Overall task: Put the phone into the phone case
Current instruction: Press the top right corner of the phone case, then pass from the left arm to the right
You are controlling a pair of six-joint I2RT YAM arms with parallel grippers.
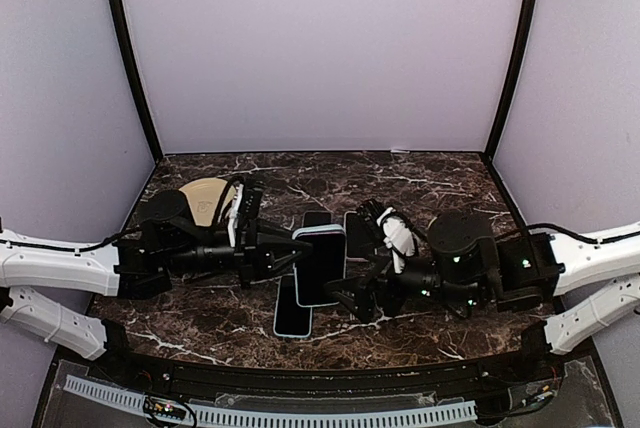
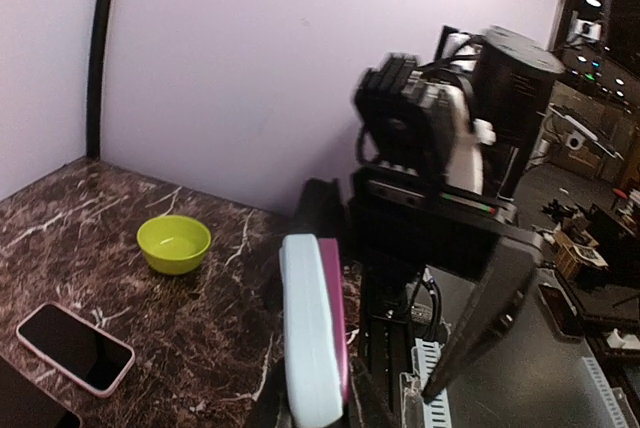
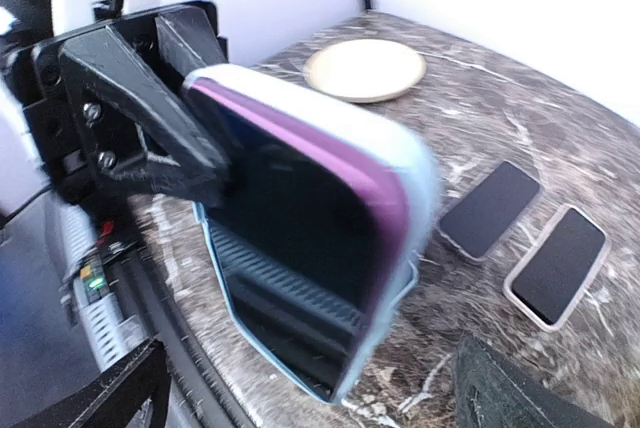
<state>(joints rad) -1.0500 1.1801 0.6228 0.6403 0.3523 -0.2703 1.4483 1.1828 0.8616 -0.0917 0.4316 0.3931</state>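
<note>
Phone (image 1: 322,270) and pale blue phone case (image 1: 318,233) hang together above the middle of the dark, white-veined marble table (image 1: 430,176). The left gripper (image 1: 285,253) is clamped on their left end. The right gripper (image 1: 351,298) is just beside their lower right corner, jaws spread. A light-rimmed phone (image 1: 292,310) lies below them, two dark phones (image 1: 318,218) behind, and a tan plate (image 1: 205,198) at far left. Plain lilac walls (image 1: 320,48) with black corner posts close the booth.

Left wrist view: the purple phone stands edge-on against the case, pinched from both sides. A green bowl (image 2: 174,244) and a pink-rimmed phone (image 2: 75,348) rest on the marble.

Right wrist view, blurred: black fingers (image 3: 150,123) grip the pair's upper end. I cannot tell whether the phone is fully seated. The right gripper's own fingers (image 3: 110,398) stand wide, holding nothing.
</note>
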